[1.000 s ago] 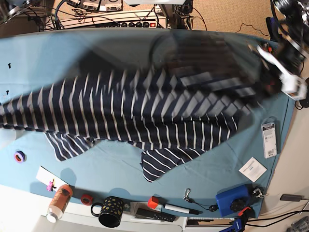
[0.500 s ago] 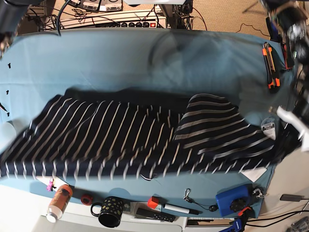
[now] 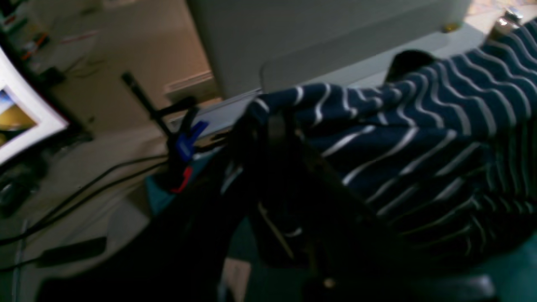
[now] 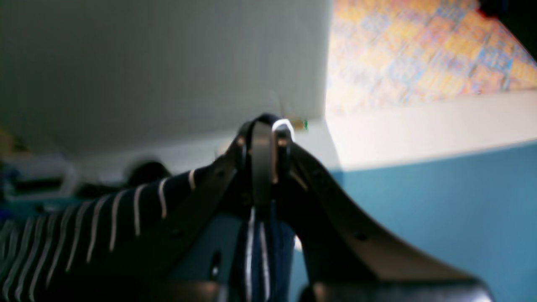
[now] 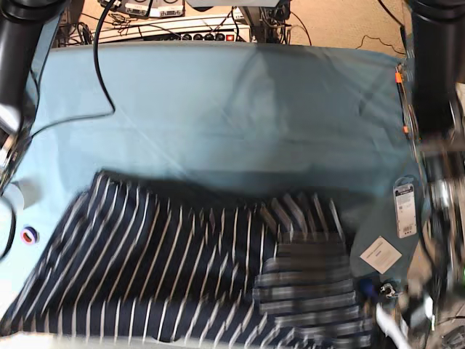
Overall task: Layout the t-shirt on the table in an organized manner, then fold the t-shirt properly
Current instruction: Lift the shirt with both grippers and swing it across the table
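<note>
The t-shirt (image 5: 189, 269) is held up in the air, stretched above the near half of the tabletop (image 5: 218, 109), reaching to the near edge, with a bunched part toward the base view's right. Both claws hold it. The left claw (image 3: 272, 126) is clenched on a gathered fold of striped cloth, and the rest of the shirt runs away to the right of that view in wavy folds. The right claw (image 4: 262, 138) is pinched shut on a thin edge of the shirt, with cloth hanging below between its arms and more stripes trailing off to the left. Only the wrist views show these grips; in the base view neither claw can be made out clearly, and just the dark arm columns show at the top corners. The base view alone shows the full spread of the shirt, the bare teal cloth beyond it, a hang tag (image 5: 404, 209) and a white card (image 5: 380, 254) near the right edge, and a roll of tape (image 5: 29, 235) at the left. Compared with half a second ago, the shirt has shifted nearer the front edge and now hides the mug and small items that lay there.
</note>
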Available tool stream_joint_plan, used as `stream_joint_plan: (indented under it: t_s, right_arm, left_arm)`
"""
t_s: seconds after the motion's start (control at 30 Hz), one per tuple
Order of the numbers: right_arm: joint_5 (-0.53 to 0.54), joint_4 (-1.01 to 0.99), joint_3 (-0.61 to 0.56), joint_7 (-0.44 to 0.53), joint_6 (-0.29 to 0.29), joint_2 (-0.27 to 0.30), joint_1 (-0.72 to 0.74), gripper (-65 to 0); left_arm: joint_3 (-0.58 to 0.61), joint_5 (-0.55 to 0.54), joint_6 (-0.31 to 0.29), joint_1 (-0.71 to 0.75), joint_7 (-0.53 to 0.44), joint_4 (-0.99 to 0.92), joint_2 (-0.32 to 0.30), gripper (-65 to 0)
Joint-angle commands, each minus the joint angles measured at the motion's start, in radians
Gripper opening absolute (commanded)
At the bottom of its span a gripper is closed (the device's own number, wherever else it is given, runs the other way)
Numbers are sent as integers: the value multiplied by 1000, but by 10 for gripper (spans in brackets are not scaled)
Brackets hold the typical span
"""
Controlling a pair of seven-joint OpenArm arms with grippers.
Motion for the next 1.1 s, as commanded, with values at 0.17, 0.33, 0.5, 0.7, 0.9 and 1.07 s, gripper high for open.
stream_joint_plan:
  t_s: [0.17,0.33,0.5,0.7,0.9,1.07]
  right_arm:
    - [45,15,3,-32,-32,16,108,-650]
    - [116,16,3,-201,4,22,108,-650]
    - [130,16,3,-351,19,27,108,-650]
    - [200,16,3,-521,68,31,108,-650]
    - [338,18,3,-628,68,35,78,-650]
    - [483,18,3,-642,84,58,-109,-650]
  left_arm:
    - [-10,-31,9,-355,66,-175,-31,-650]
    - [-9,-227,10,-397,310,-176,-72,-650]
    - [-8,-394,2,-397,466,-176,-107,-650]
    - [-8,-490,2,-231,536,-176,-127,-650]
    - [-10,-661,-7,-10,586,-175,-190,-650]
    - [-10,-714,-20,160,612,-168,-209,-650]
